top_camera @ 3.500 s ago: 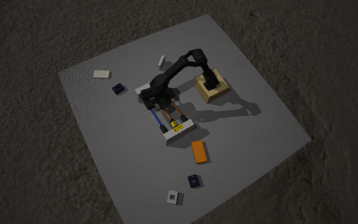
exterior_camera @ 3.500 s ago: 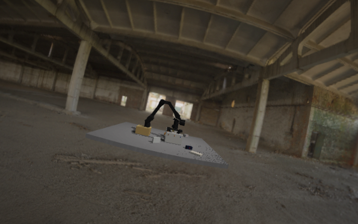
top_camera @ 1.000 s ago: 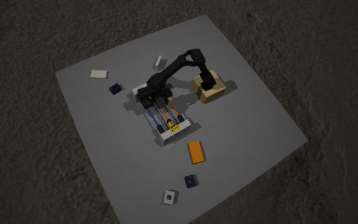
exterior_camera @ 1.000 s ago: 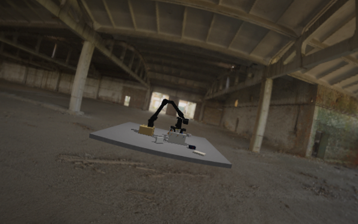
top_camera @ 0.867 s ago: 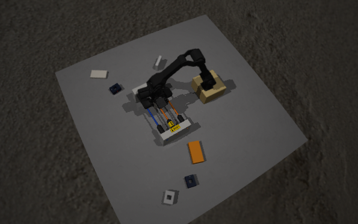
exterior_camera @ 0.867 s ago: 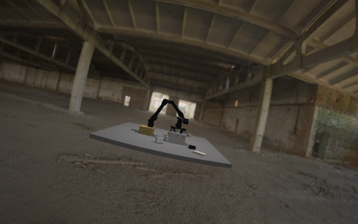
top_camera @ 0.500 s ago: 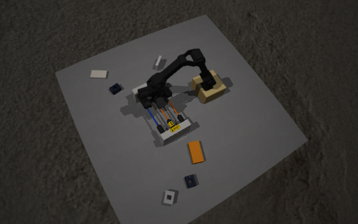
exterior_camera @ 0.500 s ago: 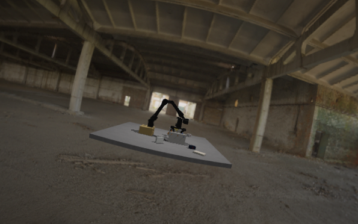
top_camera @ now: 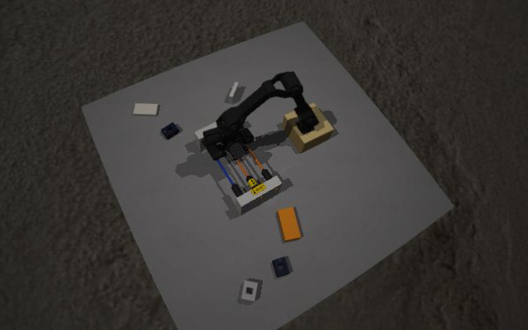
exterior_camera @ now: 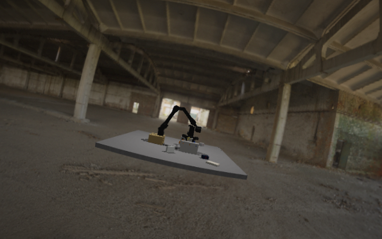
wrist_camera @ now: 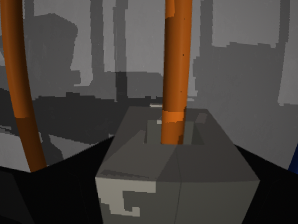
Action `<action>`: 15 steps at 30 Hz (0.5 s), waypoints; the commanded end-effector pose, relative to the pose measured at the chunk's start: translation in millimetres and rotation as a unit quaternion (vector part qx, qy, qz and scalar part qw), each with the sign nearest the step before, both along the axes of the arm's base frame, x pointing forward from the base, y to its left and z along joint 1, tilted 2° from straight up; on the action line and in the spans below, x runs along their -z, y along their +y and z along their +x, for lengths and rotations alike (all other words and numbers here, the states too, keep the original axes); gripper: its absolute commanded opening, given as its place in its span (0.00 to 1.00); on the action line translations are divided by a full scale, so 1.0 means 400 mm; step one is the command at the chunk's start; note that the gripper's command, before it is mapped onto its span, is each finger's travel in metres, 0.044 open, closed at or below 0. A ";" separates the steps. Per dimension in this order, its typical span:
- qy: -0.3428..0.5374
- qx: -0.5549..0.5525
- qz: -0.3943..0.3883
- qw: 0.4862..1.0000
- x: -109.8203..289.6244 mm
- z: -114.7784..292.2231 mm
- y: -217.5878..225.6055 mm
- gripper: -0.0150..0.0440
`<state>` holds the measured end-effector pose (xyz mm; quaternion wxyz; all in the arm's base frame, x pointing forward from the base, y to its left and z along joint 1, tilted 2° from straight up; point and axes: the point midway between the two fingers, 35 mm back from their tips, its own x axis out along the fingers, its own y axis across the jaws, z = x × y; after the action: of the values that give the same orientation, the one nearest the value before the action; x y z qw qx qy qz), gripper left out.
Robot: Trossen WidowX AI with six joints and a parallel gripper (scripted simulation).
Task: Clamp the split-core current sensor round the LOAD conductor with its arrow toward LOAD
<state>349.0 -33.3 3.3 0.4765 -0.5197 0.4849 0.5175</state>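
the black parallel-jaw gripper is clamped on the grey boxy split-core current sensor, which sits between its jaws and wraps the middle orange conductor; in the wrist view that conductor runs straight into the slot at the top of the sensor body, with a second orange conductor well apart to the side. from the top view the gripper sits over the far end of the white terminal fixture, where a blue conductor and the orange ones run side by side toward the yellow load marker at the near end. the middle orange line appears to be the one that leads to that marker, so the sensor seems to be on the right conductor. the step in hand looks like the squeeze to latch. to do it well, keep the squeeze square across the two halves so the seam, which looks nearly shut along the body's front, meets evenly and does not pinch the conductor. a pale mark on the sensor's face may be the arrow, but its direction cannot be read here. release only once the halves sit flush, and open straight apart without dragging the body along the wire.
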 end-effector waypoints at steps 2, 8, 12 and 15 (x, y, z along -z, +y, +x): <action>0.000 0.000 0.000 1.000 0.001 0.000 0.000 0.37; 0.000 -0.001 0.001 1.000 -0.005 0.000 0.000 0.25; 0.001 0.000 0.000 1.000 -0.002 -0.001 0.000 0.25; 0.001 0.000 0.000 1.000 -0.002 -0.001 0.000 0.25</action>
<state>348.3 -33.3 4.5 0.4759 -0.5187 0.4856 0.5184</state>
